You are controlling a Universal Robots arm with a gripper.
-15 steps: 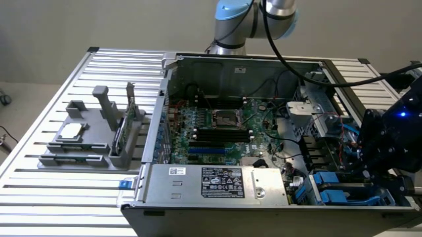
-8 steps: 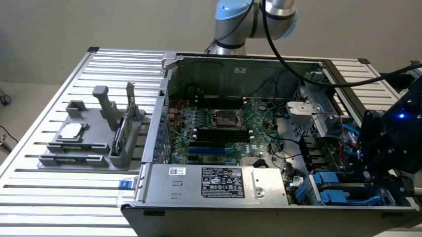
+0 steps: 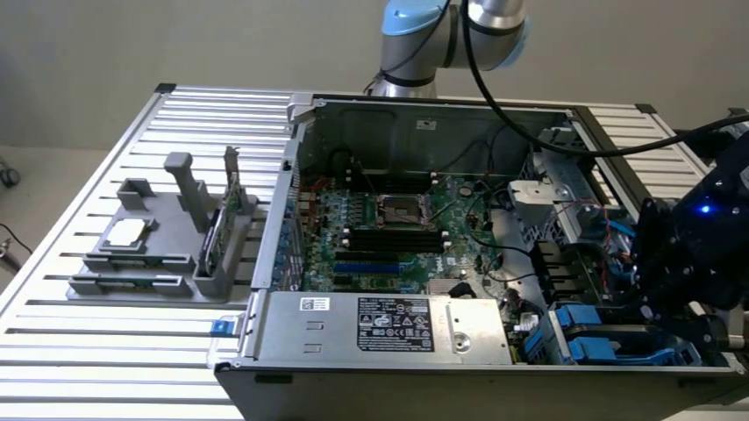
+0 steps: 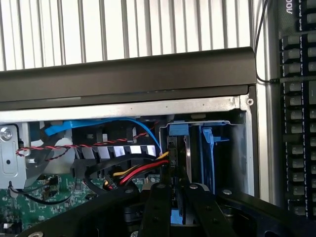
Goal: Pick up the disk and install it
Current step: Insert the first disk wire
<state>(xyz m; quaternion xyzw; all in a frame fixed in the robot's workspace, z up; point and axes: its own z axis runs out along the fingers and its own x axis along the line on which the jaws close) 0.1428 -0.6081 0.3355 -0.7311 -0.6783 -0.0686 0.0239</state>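
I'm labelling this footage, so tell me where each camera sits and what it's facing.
Exterior view: off the arm, raised, looking down on the open computer case; the arm and the tool show at its right.
Wrist view: on the wrist, facing the drive bay; the tool's fingers show.
Shared: the blue drive carriers.

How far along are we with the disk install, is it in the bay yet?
Pickup looks done: the claw is closed on the disk, its blue frame showing between the fingers. In hand: it sits down in the drive bay at the computer case's corner, beside another blue carrier. Left: the disk isn't released yet.
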